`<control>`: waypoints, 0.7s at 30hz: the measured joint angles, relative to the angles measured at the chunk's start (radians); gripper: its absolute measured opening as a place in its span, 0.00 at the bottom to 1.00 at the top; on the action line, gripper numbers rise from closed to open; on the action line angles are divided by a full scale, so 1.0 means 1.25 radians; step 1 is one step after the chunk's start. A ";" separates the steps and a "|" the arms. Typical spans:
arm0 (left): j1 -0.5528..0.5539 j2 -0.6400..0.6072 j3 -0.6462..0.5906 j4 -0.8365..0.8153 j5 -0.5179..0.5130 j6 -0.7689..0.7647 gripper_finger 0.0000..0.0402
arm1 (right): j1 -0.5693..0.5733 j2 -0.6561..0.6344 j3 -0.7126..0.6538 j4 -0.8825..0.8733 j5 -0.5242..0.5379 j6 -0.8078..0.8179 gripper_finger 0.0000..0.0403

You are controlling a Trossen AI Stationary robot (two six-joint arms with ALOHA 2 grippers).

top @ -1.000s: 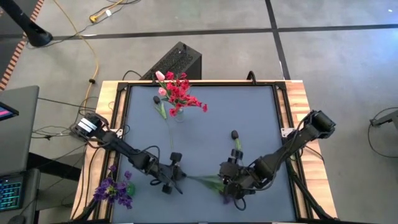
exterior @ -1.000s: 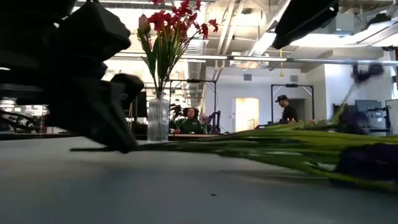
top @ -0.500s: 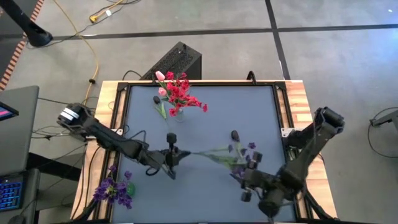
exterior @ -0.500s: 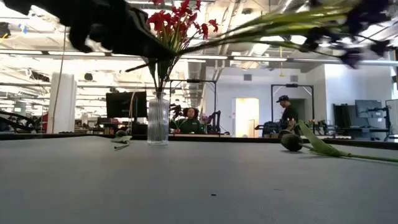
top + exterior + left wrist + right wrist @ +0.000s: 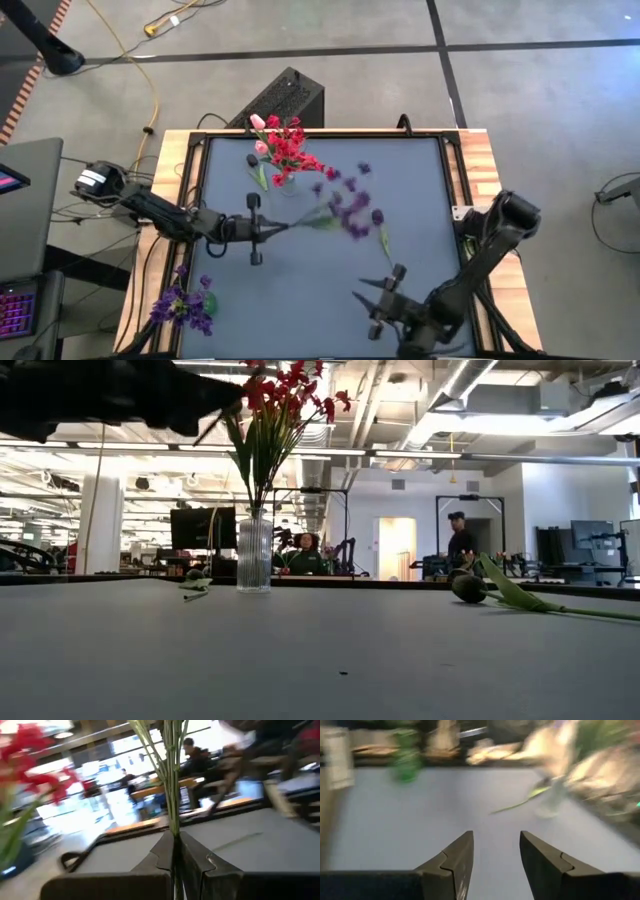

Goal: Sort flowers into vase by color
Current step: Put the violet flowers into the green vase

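My left gripper (image 5: 262, 229) is over the table's left middle, shut on a purple flower bunch (image 5: 345, 203) whose blossoms reach toward the table's right, just near of the vase. The clear vase (image 5: 286, 182) stands at the far left and holds red sprays (image 5: 291, 148) and a pink tulip (image 5: 258, 122); the low view shows the vase (image 5: 254, 550) upright. My right gripper (image 5: 385, 296) is open near the near edge and touches nothing. A dark-budded flower (image 5: 379, 222) lies flat on the table. A second purple bunch (image 5: 182, 306) stands in a green vase at the near left corner. My left gripper pinches the bunch's thin green stems (image 5: 173, 831) between its two shut fingers, near the stems' free end. The fingers come level from the table's left and lie roughly along the stems. The bunch is lifted clear, its blossoms (image 5: 350, 200) sticking out toward the right.
A small bud with a leaf (image 5: 256, 166) lies left of the vase. A black box (image 5: 285, 98) stands beyond the far edge. Black rails (image 5: 478, 170) frame the table. The grey mat (image 5: 330, 285) is bare between the two grippers.
My left gripper has risen and moved toward the far and left edges, carrying the purple bunch, which lay on the table, up and clear; the blossoms have swung toward the vase. My right arm has drawn back from the bunch toward the near edge.
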State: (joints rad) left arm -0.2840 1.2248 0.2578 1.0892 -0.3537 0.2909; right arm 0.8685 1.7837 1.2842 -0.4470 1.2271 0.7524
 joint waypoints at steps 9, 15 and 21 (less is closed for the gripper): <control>0.000 0.003 0.043 0.002 0.205 0.003 0.00 | -0.152 0.041 -0.001 0.038 -0.133 0.015 0.46; 0.000 0.005 0.060 -0.010 0.252 0.024 0.00 | -0.335 -0.019 0.000 0.069 -0.646 -0.301 0.47; -0.001 0.005 0.060 -0.019 0.232 0.014 0.00 | -0.427 -0.056 -0.019 0.239 -0.707 -0.492 0.47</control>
State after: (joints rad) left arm -0.2848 1.2312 0.3332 1.0656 -0.0633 0.3087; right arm 0.3344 1.7142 1.2602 -0.1489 0.3430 0.1375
